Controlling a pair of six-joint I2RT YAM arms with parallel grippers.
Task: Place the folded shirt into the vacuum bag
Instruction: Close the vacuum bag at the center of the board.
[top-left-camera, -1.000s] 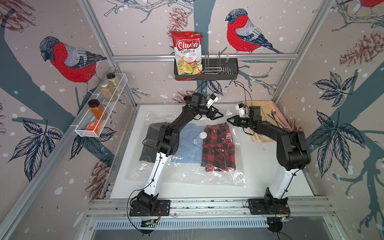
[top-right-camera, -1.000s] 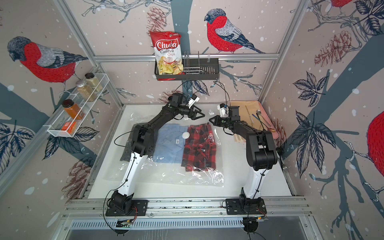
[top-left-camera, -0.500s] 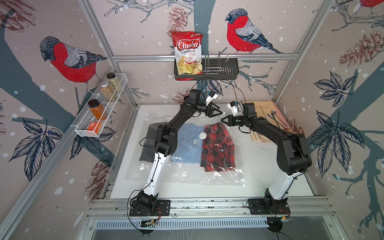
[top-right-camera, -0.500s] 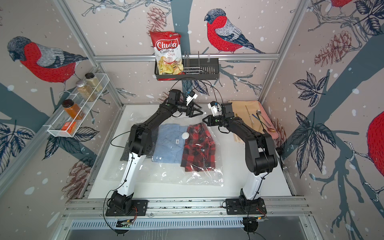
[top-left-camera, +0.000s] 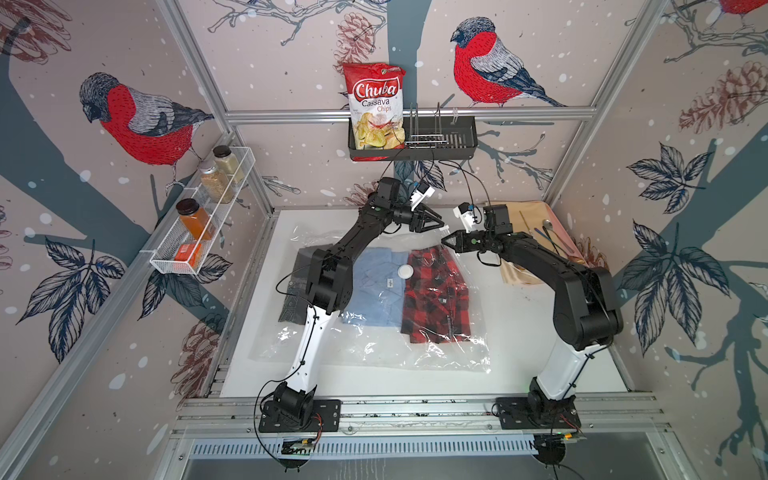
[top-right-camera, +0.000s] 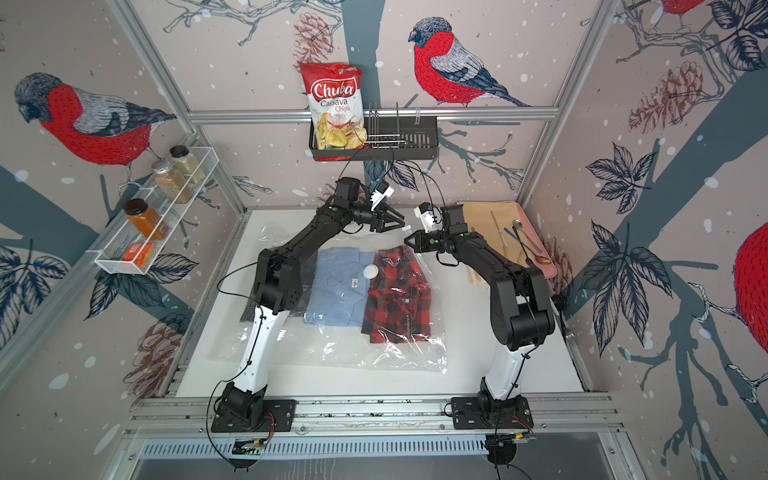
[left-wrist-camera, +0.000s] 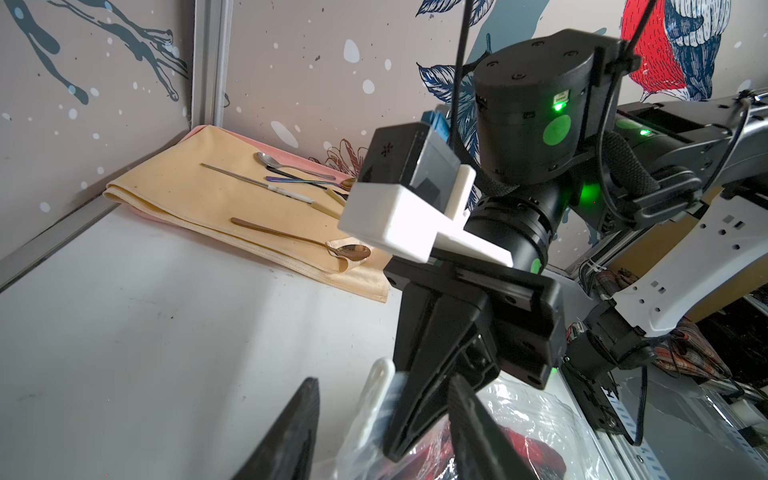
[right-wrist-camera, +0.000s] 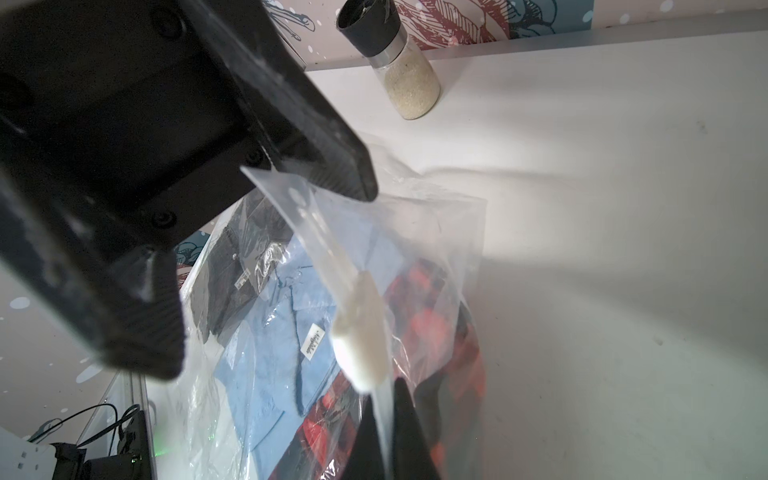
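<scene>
Pinching the vacuum bag lip, right jaws sit beside parted left jaws.

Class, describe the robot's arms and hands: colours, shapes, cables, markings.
The left arm and right arm are black jointed links above a white lower segment, with black cables alongside. The left hand and right hand have black wedge-shaped fingers and a white camera bracket. Green round stickers mark the right arm's joints.

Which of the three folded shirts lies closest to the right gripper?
The red-and-black plaid shirt, at the row's end by the right gripper; the light blue shirt is in the middle, the dark grey shirt farthest.
</scene>
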